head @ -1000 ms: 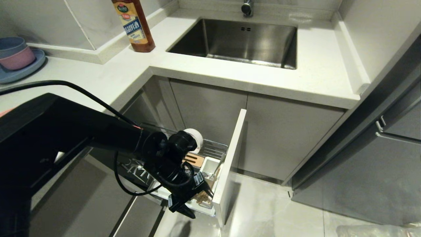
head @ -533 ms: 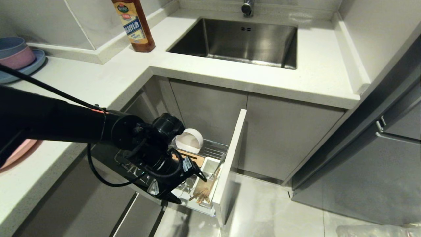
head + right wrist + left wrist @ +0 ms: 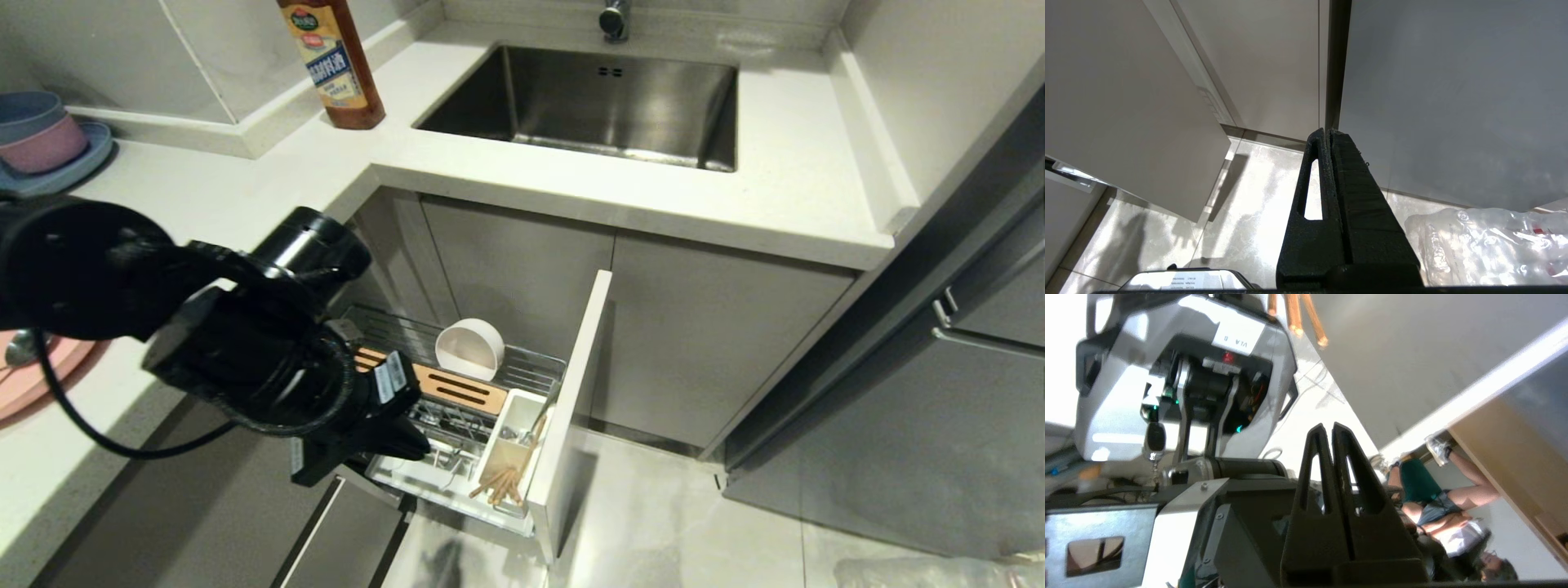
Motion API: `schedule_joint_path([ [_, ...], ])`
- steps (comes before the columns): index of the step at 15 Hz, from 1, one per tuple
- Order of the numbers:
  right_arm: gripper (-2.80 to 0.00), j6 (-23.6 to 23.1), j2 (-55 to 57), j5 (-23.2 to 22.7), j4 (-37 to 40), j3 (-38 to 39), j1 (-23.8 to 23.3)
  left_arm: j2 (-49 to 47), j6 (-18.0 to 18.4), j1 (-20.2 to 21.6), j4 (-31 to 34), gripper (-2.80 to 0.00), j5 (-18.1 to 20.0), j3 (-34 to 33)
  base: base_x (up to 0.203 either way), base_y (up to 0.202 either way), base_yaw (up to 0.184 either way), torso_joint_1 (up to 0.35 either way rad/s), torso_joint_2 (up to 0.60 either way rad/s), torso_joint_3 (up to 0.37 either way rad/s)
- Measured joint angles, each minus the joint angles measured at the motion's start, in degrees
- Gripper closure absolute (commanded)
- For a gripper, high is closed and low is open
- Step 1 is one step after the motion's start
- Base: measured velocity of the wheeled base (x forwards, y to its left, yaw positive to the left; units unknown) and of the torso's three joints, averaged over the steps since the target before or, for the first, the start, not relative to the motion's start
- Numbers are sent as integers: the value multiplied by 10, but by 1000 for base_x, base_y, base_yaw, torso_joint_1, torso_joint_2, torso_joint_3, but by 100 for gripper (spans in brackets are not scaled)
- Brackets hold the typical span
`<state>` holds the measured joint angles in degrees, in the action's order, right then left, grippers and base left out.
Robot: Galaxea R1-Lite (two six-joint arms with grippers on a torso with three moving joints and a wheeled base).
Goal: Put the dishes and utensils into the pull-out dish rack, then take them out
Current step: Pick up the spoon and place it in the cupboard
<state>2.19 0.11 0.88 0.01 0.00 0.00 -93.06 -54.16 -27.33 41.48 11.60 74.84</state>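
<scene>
We are lifting the left claw (image 3: 408, 445), pinched empty, off the rack (image 3: 457, 408) where bowl (image 3: 469, 349) and chopsticks (image 3: 502, 482) are sitting, and going for the plate (image 3: 41, 376) on the table (image 3: 245, 188) means opening wide first and gripping its rim squarely.

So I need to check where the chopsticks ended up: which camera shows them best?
The head view: the chopsticks lie in the white utensil cup at the front of the pull-out dish rack, tips fanned out. The left wrist view catches only a few wooden ends at its edge. The right wrist view shows none, only cabinet fronts and floor.
</scene>
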Motion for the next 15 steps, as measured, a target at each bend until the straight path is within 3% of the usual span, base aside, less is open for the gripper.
schedule_joint_path([
  [3,0,0,0,0,0,0,0,91,3,-3,14,0,-41,3,0,0,0,0,0,0],
  [5,0,0,0,0,0,0,0,156,15,-4,22,0,-91,7,0,0,0,0,0,0],
  [7,0,0,0,0,0,0,0,217,52,-2,47,0,-152,23,0,0,0,0,0,0],
  [9,0,0,0,0,0,0,0,271,118,22,71,0,-208,47,0,0,0,0,0,0],
  [11,0,0,0,0,0,0,0,314,202,93,78,0,-229,68,0,0,0,0,0,0],
  [15,0,0,0,0,0,0,0,367,362,279,81,0,-229,84,0,0,0,0,0,0],
])
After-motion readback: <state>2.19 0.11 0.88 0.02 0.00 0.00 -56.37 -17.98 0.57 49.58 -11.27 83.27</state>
